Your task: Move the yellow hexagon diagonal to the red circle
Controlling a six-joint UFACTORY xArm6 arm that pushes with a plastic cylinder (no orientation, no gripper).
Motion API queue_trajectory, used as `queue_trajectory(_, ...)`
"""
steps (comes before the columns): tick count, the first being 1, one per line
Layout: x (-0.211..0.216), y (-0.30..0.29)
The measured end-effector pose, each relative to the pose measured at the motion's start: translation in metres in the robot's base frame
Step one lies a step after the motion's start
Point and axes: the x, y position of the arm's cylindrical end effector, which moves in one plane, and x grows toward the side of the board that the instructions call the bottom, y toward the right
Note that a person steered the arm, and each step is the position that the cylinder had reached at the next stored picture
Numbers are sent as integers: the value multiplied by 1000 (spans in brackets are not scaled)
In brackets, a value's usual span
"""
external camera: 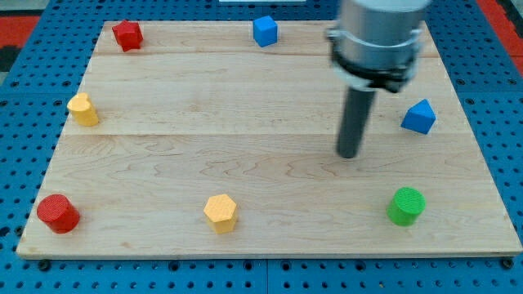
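The yellow hexagon (221,212) lies near the view's bottom, a little left of centre. The red circle (57,213) sits at the bottom left corner of the wooden board (245,106), far left of the hexagon. My tip (349,153) rests on the board right of centre, well to the upper right of the yellow hexagon and touching no block.
A green circle (406,205) lies below and right of my tip. A blue block (419,117) sits at the right edge. A blue block (265,31) is at the top centre, a red block (127,35) at the top left, a yellow block (82,109) at the left edge.
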Motion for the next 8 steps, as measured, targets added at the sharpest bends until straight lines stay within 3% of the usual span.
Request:
queue_trajectory(1,0,43)
queue_trajectory(2,15,28)
queue_trajectory(4,113,-131)
queue_trajectory(5,116,-220)
queue_trajectory(7,48,-267)
queue_trajectory(8,81,-255)
